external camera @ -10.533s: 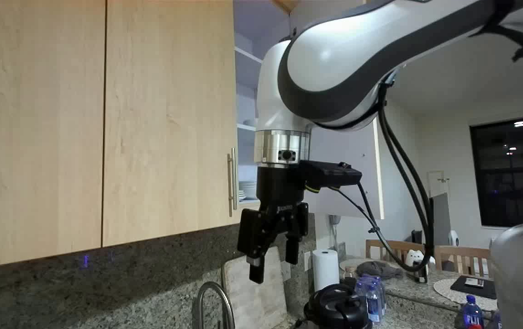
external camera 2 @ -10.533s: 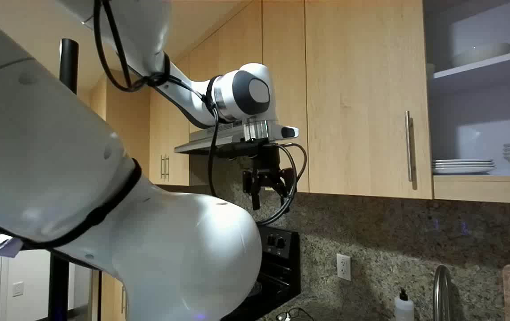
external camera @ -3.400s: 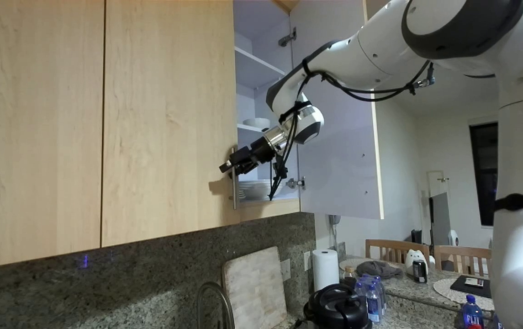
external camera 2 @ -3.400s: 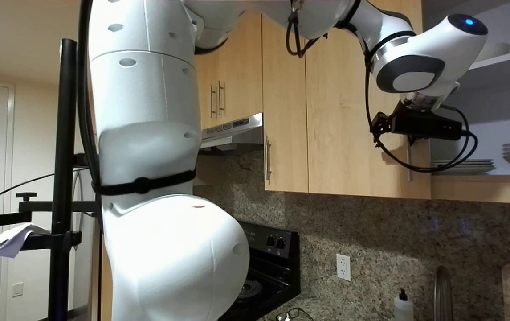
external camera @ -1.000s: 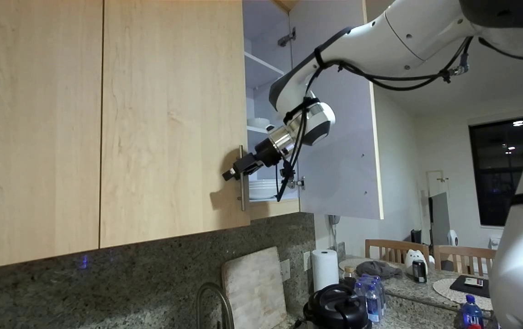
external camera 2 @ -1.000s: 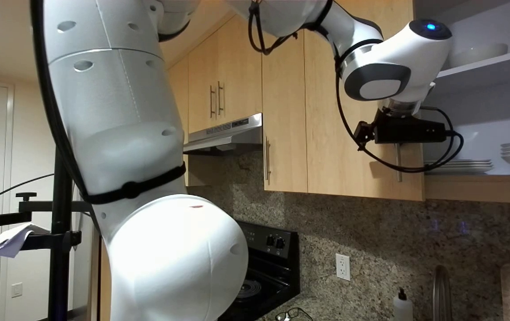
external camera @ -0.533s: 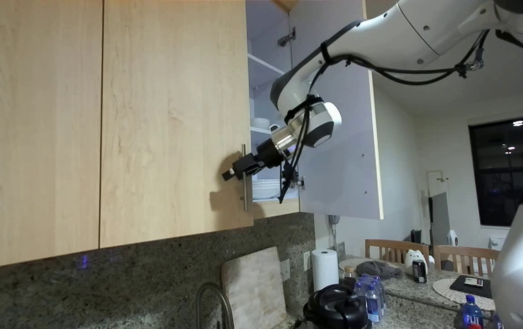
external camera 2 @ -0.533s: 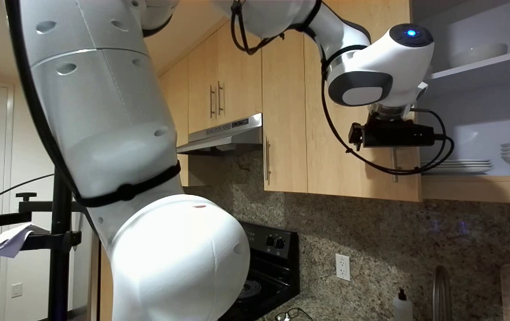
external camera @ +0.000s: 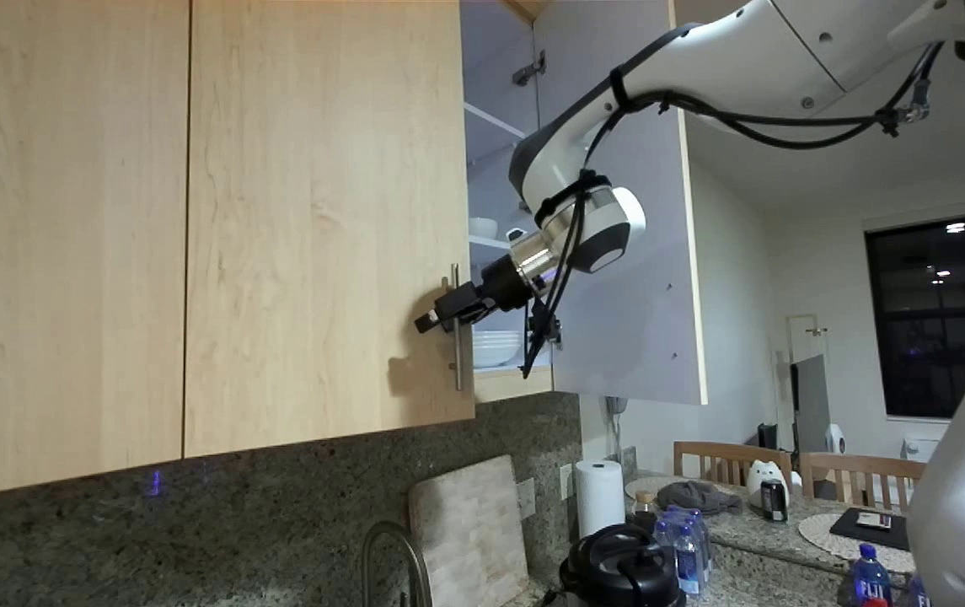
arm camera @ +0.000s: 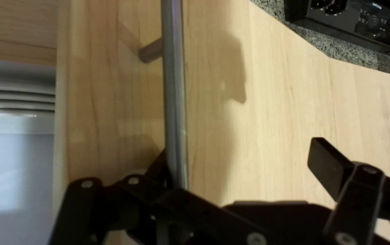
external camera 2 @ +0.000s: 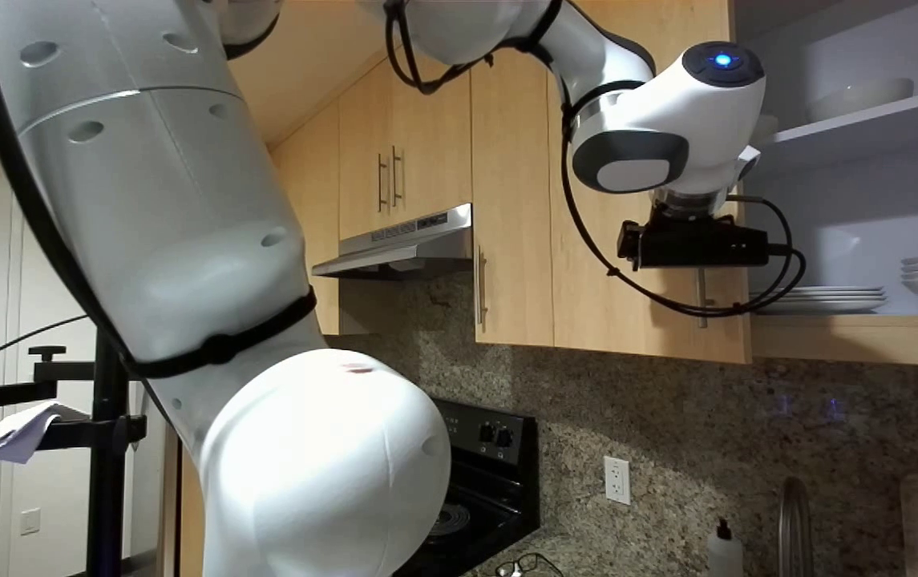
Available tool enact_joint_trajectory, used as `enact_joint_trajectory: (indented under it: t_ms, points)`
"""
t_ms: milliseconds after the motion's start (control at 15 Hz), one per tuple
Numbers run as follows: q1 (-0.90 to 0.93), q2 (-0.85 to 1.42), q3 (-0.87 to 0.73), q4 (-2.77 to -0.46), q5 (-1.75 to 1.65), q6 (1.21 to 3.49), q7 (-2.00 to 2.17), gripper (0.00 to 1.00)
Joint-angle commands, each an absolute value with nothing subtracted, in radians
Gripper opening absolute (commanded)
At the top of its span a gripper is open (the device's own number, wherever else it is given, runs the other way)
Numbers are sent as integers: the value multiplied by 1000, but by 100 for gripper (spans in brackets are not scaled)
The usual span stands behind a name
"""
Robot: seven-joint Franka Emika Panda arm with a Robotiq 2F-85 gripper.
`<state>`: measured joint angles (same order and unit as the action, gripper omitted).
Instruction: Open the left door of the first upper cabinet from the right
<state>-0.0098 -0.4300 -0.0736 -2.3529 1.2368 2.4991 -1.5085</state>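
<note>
The left door [external camera: 322,219] is a light maple panel, standing slightly ajar in both exterior views. Its steel bar handle [arm camera: 173,92] runs down the wrist view beside the door's free edge. My gripper [arm camera: 240,153] has its jaws wide apart. One finger is hooked behind the bar, between it and the door, with its tip partly hidden; the opposite finger [arm camera: 331,168] stands well off to the other side over the panel. In an exterior view the gripper [external camera: 431,319] crosses the handle at about mid-height. The first upper cabinet [external camera 2: 859,196] shows its pale interior with shelves.
The cabinet's pale right door [external camera: 617,253] stands wide open beside the forearm. Plates [external camera 2: 819,300] and bowls sit on the shelves. Below are a faucet [external camera: 398,539], a cutting board [external camera: 469,531] and a black pot [external camera: 621,565]. A range hood [external camera 2: 402,244] is farther along the wall.
From hanging down away from the handle, my gripper reached the bar and hooked it. Since then the door's free edge has swung outward from the cabinet, the arm drawing back with it.
</note>
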Motion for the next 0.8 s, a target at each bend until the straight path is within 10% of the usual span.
enact_joint_trajectory:
  t_ms: [0,733]
  points:
    - [50,-488,-38,-2479,1299,2452,-1549,100]
    - [40,-550,-25,-2554,1346,2453,-1577,100]
